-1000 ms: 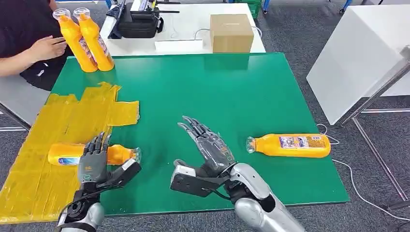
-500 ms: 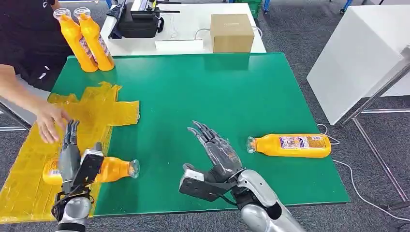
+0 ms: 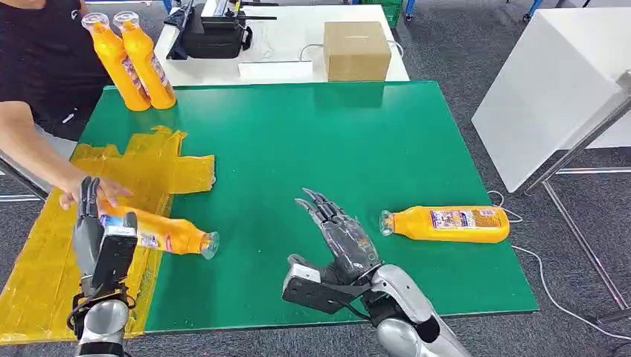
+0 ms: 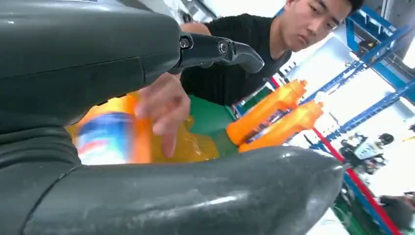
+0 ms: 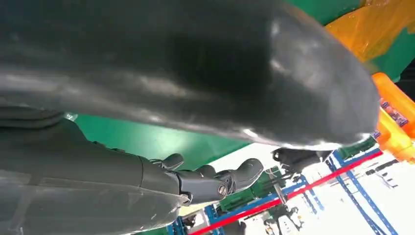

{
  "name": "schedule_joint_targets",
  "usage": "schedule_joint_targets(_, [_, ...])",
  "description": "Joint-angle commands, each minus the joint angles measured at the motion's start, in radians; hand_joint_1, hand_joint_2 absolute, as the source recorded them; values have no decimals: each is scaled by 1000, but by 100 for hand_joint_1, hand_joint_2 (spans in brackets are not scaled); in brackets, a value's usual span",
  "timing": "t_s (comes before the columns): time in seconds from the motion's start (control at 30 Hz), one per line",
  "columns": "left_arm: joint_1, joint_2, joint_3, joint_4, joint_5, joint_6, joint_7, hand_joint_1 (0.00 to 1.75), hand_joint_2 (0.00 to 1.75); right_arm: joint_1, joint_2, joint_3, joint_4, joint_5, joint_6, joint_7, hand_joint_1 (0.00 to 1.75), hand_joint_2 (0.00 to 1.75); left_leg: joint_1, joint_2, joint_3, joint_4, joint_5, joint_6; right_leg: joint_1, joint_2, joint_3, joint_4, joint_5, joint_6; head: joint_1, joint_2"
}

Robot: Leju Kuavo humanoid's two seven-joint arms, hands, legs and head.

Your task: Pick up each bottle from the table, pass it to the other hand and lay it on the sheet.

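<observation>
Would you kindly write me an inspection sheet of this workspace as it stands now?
Surface: green table, crinkled yellow sheet on its left part.
Job's things: orange bottle on sheet, person's hand on it; orange bottle lying right; two upright orange bottles at far left corner.
Clutter: cardboard box, black case on white table behind.
Hands: left hand open beside the sheet bottle; right hand open.
Cables: white cable on floor.
Surroundings: grey carpet, white cabinet.
</observation>
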Motion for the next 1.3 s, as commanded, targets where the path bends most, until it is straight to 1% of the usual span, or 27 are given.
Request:
schedule_joint_targets(0.03, [111, -88, 104, -244, 469, -326, -42, 0, 0, 162, -107, -115, -124, 95, -52, 5, 0, 0, 1, -1, 3, 0, -2, -1, 1, -2, 4, -1, -2, 0, 0, 0])
schedule_joint_targets(0.07, [139, -98, 109, -288, 507, -354, -42, 0, 0, 214, -126, -155, -150, 125, -62, 11, 0, 175, 1, -1, 3, 0, -2, -1, 1, -3, 4, -1, -2, 0, 0, 0])
schedule_joint_targets(0.13, [191, -117, 115, -369, 539, -379, -45, 0, 0, 330, -170, -241, -212, 164, -86, 9, 0, 175, 1, -2, 1, 0, -2, 0, 1, -3, 3, -2, -2, 0, 0, 0])
schedule_joint_targets(0.17, [220, -124, 111, -409, 547, -390, -52, 0, 0, 402, -201, -285, -259, 181, -113, 17, 0, 175, 1, -3, 8, -1, -5, -1, 1, -5, 10, -2, -6, 1, 0, 0])
schedule_joint_targets(0.2, [239, -132, 110, -437, 545, -389, -58, 0, 0, 457, -222, -321, -296, 191, -136, 26, 0, 175, 0, -3, 1, 0, -3, 0, 0, -4, 3, -1, -3, 1, 0, 0])
schedule_joint_targets(0.3, [296, -143, 97, -518, 598, -444, -60, 0, 0, 623, -278, -474, -412, 214, -169, 90, 0, 175, -1, -5, 0, 1, -5, 1, 0, -6, 2, -1, -5, 0, 0, 0])
schedule_joint_targets(0.33, [308, -147, 94, -535, 613, -463, -59, 0, 0, 662, -280, -533, -436, 191, -160, 93, 0, 175, -1, -7, 7, 1, -9, 1, 0, -9, 10, -1, -10, 0, 0, 0])
schedule_joint_targets(0.37, [318, -155, 90, -551, 610, -468, -50, 0, 0, 701, -263, -619, -455, 180, -136, 93, 0, 175, -1, -5, 0, 1, -7, 2, -1, -7, 3, -1, -6, 0, 0, 0])
schedule_joint_targets(0.4, [322, -160, 79, -561, 602, -469, -41, 0, 0, 724, -241, -684, -467, 158, -114, 84, 0, 175, -1, -5, -1, 1, -8, 2, -1, -6, 2, -1, -7, 3, 0, 0])
schedule_joint_targets(0.43, [326, -163, 59, -572, 580, -468, -40, 0, 0, 741, -190, -784, -470, 140, -84, 93, 0, 175, -2, -5, 2, 1, -9, 2, -2, -7, 4, -1, -8, 3, 0, 0])
schedule_joint_targets(0.47, [329, -159, 25, -580, 566, -465, -38, 0, 0, 735, -126, -906, -460, 125, -9, 34, 0, 175, -2, -5, 0, 1, -9, 2, -2, -6, 2, -1, -7, 3, 0, 0])
schedule_joint_targets(0.53, [325, -147, -10, -576, 560, -448, -25, 0, 0, 681, -16, -1068, -433, 134, 100, -57, 0, 175, -2, -5, 3, 1, -9, 2, -2, -7, 5, -2, -7, 2, 0, 0])
schedule_joint_targets(0.6, [316, -136, -26, -564, 563, -437, -20, 0, 0, 621, 51, -1200, -398, 137, 181, -122, 0, 175, -2, -3, 0, 0, -7, 2, -2, -4, 1, -3, -4, 2, 0, 0])
schedule_joint_targets(0.67, [309, -128, -27, -552, 568, -432, -17, 0, 0, 575, 89, -1309, -376, 146, 256, -170, 0, 175, -2, -4, 6, -1, -8, 1, -1, -6, 7, -4, -6, 1, 0, 0])
schedule_joint_targets(0.7, [307, -125, -27, -548, 568, -431, -17, 0, 0, 559, 98, -1352, -370, 155, 284, -184, 0, 175, -2, -3, 2, -1, -7, 2, -2, -4, 3, -4, -4, 2, -1, 0])
schedule_joint_targets(0.73, [305, -123, -28, -544, 570, -432, -17, 0, 0, 533, 111, -1405, -363, 163, 324, -207, 0, 175, -2, -3, 5, -1, -8, 1, -1, -5, 5, -4, -5, 2, 0, 0])
schedule_joint_targets(0.8, [299, -117, -34, -535, 575, -435, -18, 0, 0, 473, 107, -1503, -324, 181, 394, -234, 0, 175, -2, -3, 3, -1, -7, 2, -1, -4, 4, -4, -4, 2, 0, 0])
schedule_joint_targets(0.83, [292, -114, -41, -528, 577, -439, -18, 0, 0, 452, 89, -1526, -293, 195, 411, -233, 0, 175, -1, -4, 9, -3, -8, 1, -1, -6, 10, -5, -6, 1, 0, 0])
schedule_joint_targets(0.9, [271, -106, -56, -506, 579, -442, -19, 0, 0, 403, 37, -1545, -204, 234, 433, -229, 0, 175, -1, -2, 4, -1, -7, 2, -1, -3, 5, -4, -4, 2, -1, 0])
schedule_joint_targets(0.93, [265, -103, -63, -499, 579, -443, -17, 0, 0, 387, 25, -1544, -176, 248, 429, -232, 0, 175, -1, -2, 10, -3, -8, 1, -1, -5, 11, -6, -5, 2, 0, 0])
schedule_joint_targets(0.97, [254, -96, -75, -488, 583, -448, -16, 0, 0, 363, 5, -1532, -129, 268, 421, -229, 0, 175, -1, -1, 7, -2, -7, 2, -1, -3, 8, -6, -4, 2, -1, 0])
schedule_joint_targets(1.0, [246, -93, -83, -479, 584, -450, -15, 0, 0, 348, -11, -1514, -94, 283, 411, -226, 0, 175, -1, -1, 9, -3, -8, 2, -1, -4, 11, -7, -4, 2, 0, 0])
schedule_joint_targets(1.03, [239, -91, -89, -472, 585, -451, -15, 0, 0, 337, -21, -1498, -71, 293, 401, -221, 0, 175, 0, 0, 5, -1, -7, 2, 0, -1, 6, -6, -3, 2, 0, 0])
schedule_joint_targets(1.13, [237, -89, -92, -470, 586, -451, -14, 0, 0, 334, -24, -1491, -61, 295, 392, -219, 0, 175, -1, 1, 8, -3, -7, 2, -1, -1, 9, -7, -3, 2, 0, 0])
schedule_joint_targets(1.17, [237, -85, -96, -469, 590, -452, -9, 0, 0, 342, -31, -1463, -58, 301, 393, -209, 0, 175, -2, 1, 11, -4, -8, 1, -1, -1, 12, -7, -4, 2, 0, 0])
schedule_joint_targets(1.2, [232, -83, -102, -465, 595, -455, -4, 0, 0, 338, -42, -1425, -39, 310, 385, -196, 0, 175, -3, 0, 6, -2, -7, 2, -2, -1, 7, -5, -3, 2, 0, 0])
schedule_joint_targets(1.3, [219, -78, -118, -457, 596, -457, -5, 0, 0, 329, -82, -1286, 17, 294, 322, -141, 0, 175, -2, 2, 7, -2, -7, 2, -2, 0, 7, -6, -3, 2, -1, 0])
